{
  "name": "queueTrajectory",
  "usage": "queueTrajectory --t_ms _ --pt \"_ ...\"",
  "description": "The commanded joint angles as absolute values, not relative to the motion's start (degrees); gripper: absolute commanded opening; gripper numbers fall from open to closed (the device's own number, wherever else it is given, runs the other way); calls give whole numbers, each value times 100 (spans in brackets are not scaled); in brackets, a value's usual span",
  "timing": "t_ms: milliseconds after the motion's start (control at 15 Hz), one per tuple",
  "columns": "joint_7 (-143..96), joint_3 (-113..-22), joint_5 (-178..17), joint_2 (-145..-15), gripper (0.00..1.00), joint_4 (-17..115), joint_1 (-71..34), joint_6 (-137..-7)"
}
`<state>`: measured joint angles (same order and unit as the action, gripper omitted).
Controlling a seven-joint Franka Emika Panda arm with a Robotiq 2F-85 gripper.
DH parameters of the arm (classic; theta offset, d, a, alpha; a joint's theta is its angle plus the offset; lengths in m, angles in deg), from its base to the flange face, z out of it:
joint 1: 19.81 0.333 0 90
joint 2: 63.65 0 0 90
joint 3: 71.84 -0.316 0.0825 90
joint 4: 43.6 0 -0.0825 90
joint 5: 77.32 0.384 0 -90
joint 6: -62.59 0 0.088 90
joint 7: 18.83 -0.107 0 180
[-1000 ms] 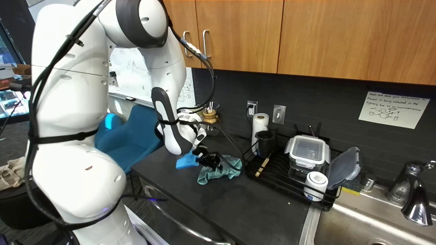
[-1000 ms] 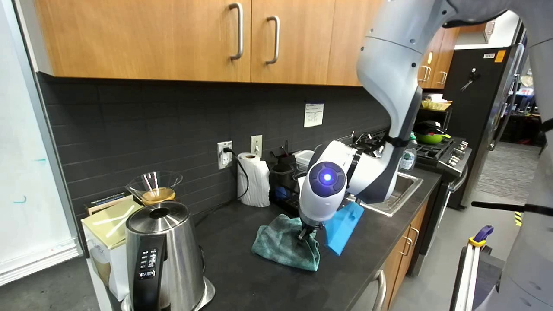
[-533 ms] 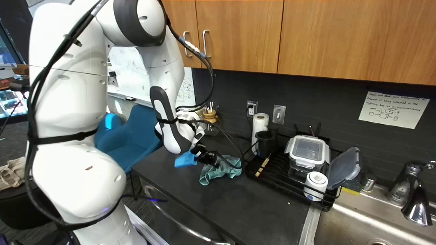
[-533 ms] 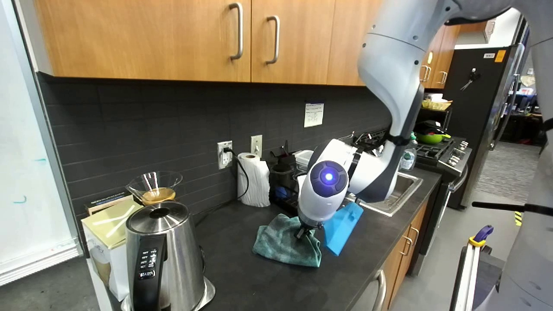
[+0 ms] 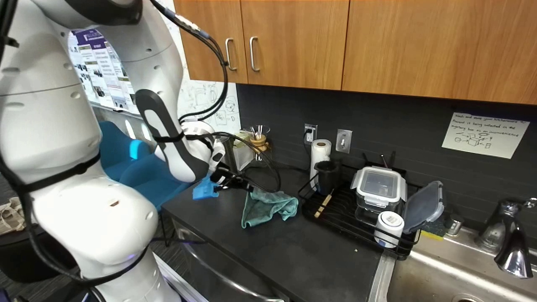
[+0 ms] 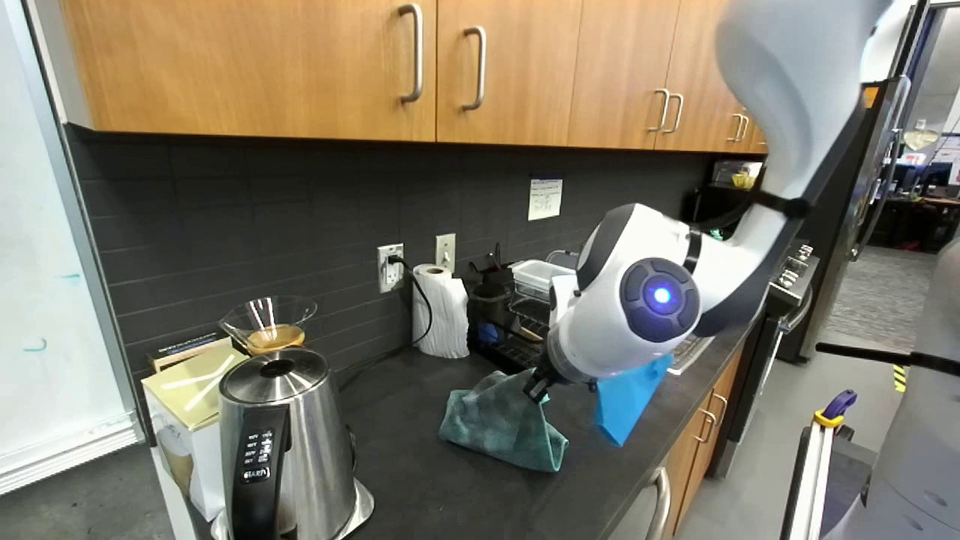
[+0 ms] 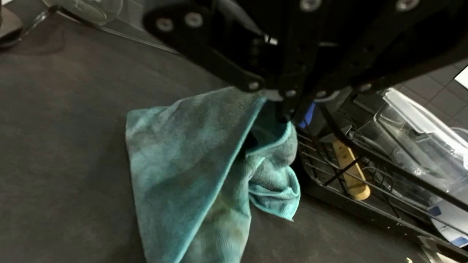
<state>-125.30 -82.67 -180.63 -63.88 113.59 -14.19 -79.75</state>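
Note:
A teal cloth (image 5: 266, 208) lies crumpled on the dark counter (image 5: 310, 260). One part of it is drawn up into a peak at my gripper (image 5: 248, 187), which is shut on it. In an exterior view the cloth (image 6: 502, 424) slopes up to the fingertips of the gripper (image 6: 535, 387), while its lower part rests on the counter. From the wrist, the cloth (image 7: 186, 157) hangs in a fold below the gripper (image 7: 287, 115); the pinched part is hidden behind the dark fingers. A blue piece (image 6: 630, 401) sits beside the gripper, on the arm's wrist.
A black dish rack (image 5: 344, 230) holds a lidded clear container (image 5: 379, 186), a white jar (image 5: 389, 230) and a black cup (image 5: 328, 176). Paper towels (image 5: 320, 157) stand behind. The sink (image 5: 423, 272) lies beyond the rack. A steel kettle (image 6: 315, 420) stands on the counter.
My arm has drawn back, away from the dish rack, and the gripper has risen a little. The cloth's gripped part has been pulled up with it; the jaws have shut.

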Motion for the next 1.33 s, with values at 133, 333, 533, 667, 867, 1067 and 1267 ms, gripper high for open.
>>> queueTrajectory --t_ms 133,333,533,667,867,1067,1267 --pt "-12145 -8353 -17281 -5230 0 11624 -875 -7653" --pt "-11975 -8287 -17064 -4805 0 11742 -761 -7755" --pt "-11909 -8239 -17012 -4855 0 11558 -731 -7780" --pt "-12063 -8178 -17128 -4730 0 11530 -740 -7921" --pt "-12247 -8029 -17077 -4421 0 11550 -738 -8340" --pt "-12702 -7867 -17479 -3877 0 11719 -732 -8792" --pt "-13211 -7589 -18106 -3756 0 11589 -931 -9840"
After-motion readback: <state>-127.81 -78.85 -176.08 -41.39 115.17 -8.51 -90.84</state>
